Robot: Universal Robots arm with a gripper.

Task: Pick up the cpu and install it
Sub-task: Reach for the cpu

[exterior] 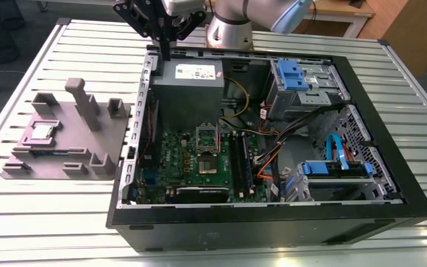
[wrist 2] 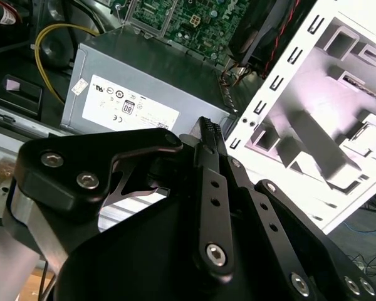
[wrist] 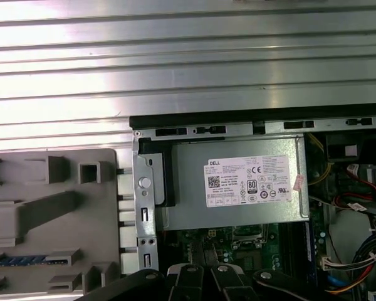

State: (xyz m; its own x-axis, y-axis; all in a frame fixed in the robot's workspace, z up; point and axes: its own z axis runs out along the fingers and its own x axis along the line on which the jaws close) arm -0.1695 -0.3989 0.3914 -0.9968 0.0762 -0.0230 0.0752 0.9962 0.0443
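fingers (exterior: pixel 166 49) pressed together, empty, above the power supply (exterior: pixel 187 83) (cpu (exterior: pixel 41 132) sits well apart on the grey tray (exterior: pixel 69 139)).

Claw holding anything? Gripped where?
Nothing held. The claw hangs empty over the power supply; the cpu lies on the grey fixture outside the case.

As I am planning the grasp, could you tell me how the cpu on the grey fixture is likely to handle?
The cpu looks small and flat, so probably stiff, light and unlikely to roll. Its shiny metal top may be slippery. It lies low in the grey fixture, so gripping its edges may be awkward.
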